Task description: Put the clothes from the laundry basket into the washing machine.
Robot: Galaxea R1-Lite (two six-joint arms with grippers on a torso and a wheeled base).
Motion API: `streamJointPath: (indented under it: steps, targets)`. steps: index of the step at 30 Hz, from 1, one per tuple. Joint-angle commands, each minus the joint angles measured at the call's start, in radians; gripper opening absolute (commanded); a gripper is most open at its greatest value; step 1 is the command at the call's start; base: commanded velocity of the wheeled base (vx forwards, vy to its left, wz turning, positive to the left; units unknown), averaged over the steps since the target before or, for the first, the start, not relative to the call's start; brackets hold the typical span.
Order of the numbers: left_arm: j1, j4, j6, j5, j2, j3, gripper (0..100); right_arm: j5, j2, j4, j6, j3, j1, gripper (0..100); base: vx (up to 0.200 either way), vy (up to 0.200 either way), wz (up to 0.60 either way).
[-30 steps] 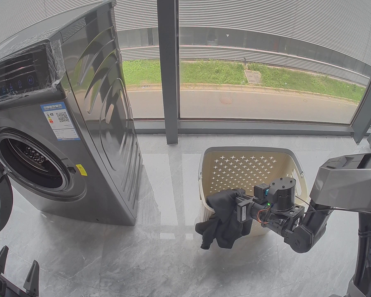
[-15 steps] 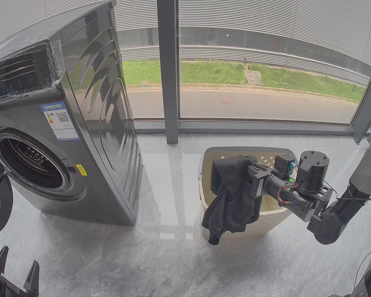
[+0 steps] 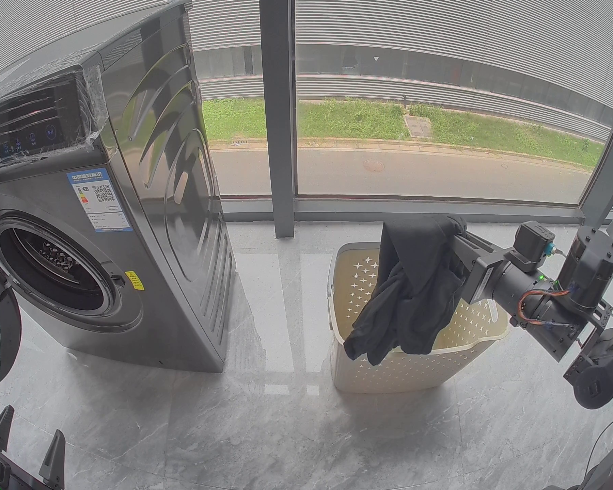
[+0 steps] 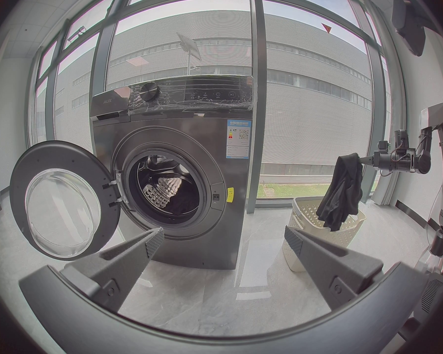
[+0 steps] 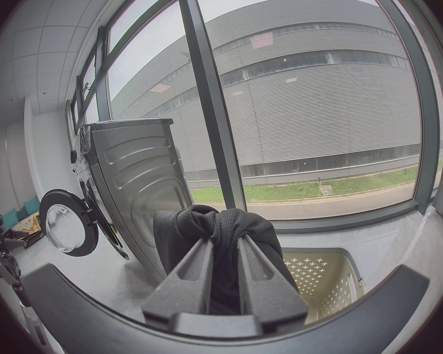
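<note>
Presently, item one: black garment (image 3: 409,287), pinched at its upper fold between the closed fingers of the right gripper (image 3: 458,243). It hangs over the cream laundry basket (image 3: 402,372), held high, I judge, so its tails come out past the rim.

Item two: washing machine (image 3: 150,171), at nine o'clock of the basket. Round door (image 4: 64,200) swung wide, drum mouth (image 3: 54,267) exposed for loading.

Item three: left gripper (image 4: 222,233), at seven o'clock, fingers spread, grasping nothing.

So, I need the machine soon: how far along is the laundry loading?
Done: the washer door stands open. In hand: the right gripper is shut on a dark garment hanging over the laundry basket. Left: carrying it into the drum. The left gripper hangs open.
</note>
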Motion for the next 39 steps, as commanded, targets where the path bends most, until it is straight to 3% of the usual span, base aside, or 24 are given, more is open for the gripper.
streamJointPath:
  steps: [1, 13, 22, 39]
  targets:
    - [-0.001, 0.000, 0.001, 0.001, -0.016, 0.016, 100, -0.002, -0.050, 0.002, -0.004, 0.007, -0.006, 0, 0.000, 0.000, 0.00]
    - [0.000, 0.000, 0.002, 0.001, -0.016, 0.016, 100, -0.036, -0.050, 0.010, -0.001, 0.023, -0.006, 0, -0.200, 0.000, 0.00]
    - [-0.001, 0.000, 0.005, 0.001, -0.016, 0.016, 100, -0.033, -0.049, 0.009, -0.001, 0.019, -0.009, 0, 0.000, 0.000, 0.00]
    - [0.000, 0.000, 0.005, 0.001, -0.016, 0.016, 100, -0.034, -0.049, -0.004, 0.004, 0.010, 0.005, 0, 0.000, 0.200, 0.00]
